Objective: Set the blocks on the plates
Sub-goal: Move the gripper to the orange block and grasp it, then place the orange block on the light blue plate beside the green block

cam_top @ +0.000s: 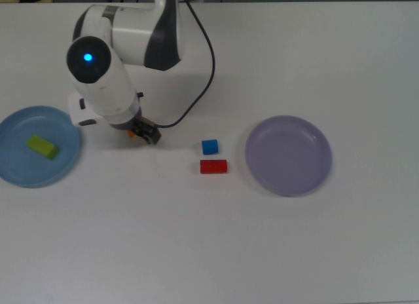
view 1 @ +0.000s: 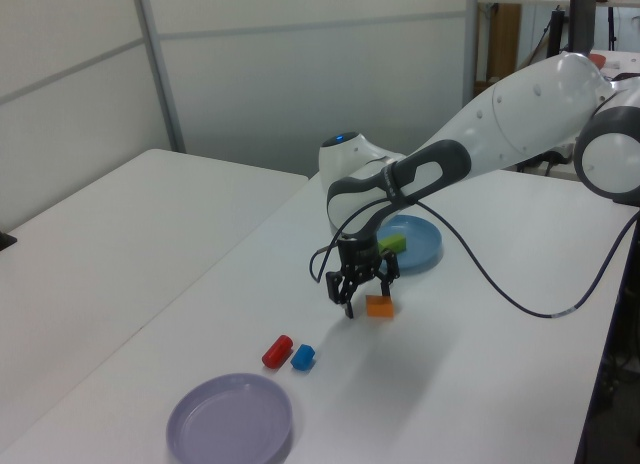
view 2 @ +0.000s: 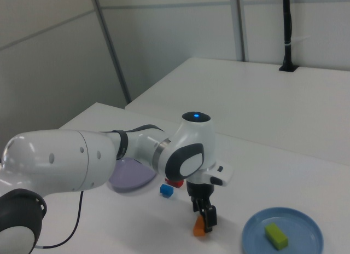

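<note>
My gripper (cam_top: pixel 145 135) is open and low at the table, right at the orange block (view 1: pixel 379 305). In the top view the arm hides most of that block, and only an orange sliver (cam_top: pixel 131 134) shows. I cannot tell whether the block lies between the fingers or just beside one. The green block (cam_top: pixel 42 147) lies on the light blue plate (cam_top: pixel 19 174) at the top view's left. The blue cube (cam_top: pixel 209 147) and the red block (cam_top: pixel 213 166) sit on the table just left of the lavender plate (cam_top: pixel 289 155), which has nothing on it.
A black cable (cam_top: pixel 200 88) loops from the arm's base down to the wrist, over the table behind the orange block. The table's near edge (view 1: pixel 590 404) runs down the left view's right. A second white table (view 2: pixel 262 95) stands beyond.
</note>
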You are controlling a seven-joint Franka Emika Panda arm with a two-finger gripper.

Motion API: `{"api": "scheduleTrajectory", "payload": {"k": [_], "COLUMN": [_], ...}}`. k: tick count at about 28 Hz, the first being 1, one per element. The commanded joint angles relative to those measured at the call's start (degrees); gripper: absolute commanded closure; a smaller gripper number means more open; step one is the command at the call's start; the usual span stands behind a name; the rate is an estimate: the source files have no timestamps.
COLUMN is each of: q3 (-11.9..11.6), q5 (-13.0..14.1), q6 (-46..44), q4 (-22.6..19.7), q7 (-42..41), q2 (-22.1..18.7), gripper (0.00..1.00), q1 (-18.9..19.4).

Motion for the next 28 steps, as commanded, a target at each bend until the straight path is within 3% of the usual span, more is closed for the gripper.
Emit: {"api": "scheduleTrajectory", "payload": {"k": [1, 8, 11, 12, 13, 17, 18, 23, 28], "q3": [-0.59, -1.12, -1.65, -2.08, -2.09, -2.09, -2.09, -2.09, -2.09], "q5": [0.04, -0.14, -0.14, -0.14, -0.14, -0.14, -0.05, 0.39, 0.83], "q6": [0.48, -6.89, -8.92, -9.10, -9.10, -8.84, -8.57, -8.31, -8.13], "q4": [-1.91, -0.94, -0.06, 0.20, 0.20, 0.29, 0.29, 0.38, 2.40], "q7": [0.19, -20.88, -24.42, -24.34, -24.42, -24.51, -24.43, -23.99, -20.57], "q2": [-1.22, -1.83, -1.74, -1.74, -1.74, -1.74, -1.74, -1.74, -1.66], "gripper": [0.00, 0.00, 0.00, 0.21, 0.34, 0.75, 0.90, 1.00, 1.00], "q1": [1.72, 1.11, 0.94, 0.41, 0.23, 0.06, 0.06, 0.14, 0.06]}}
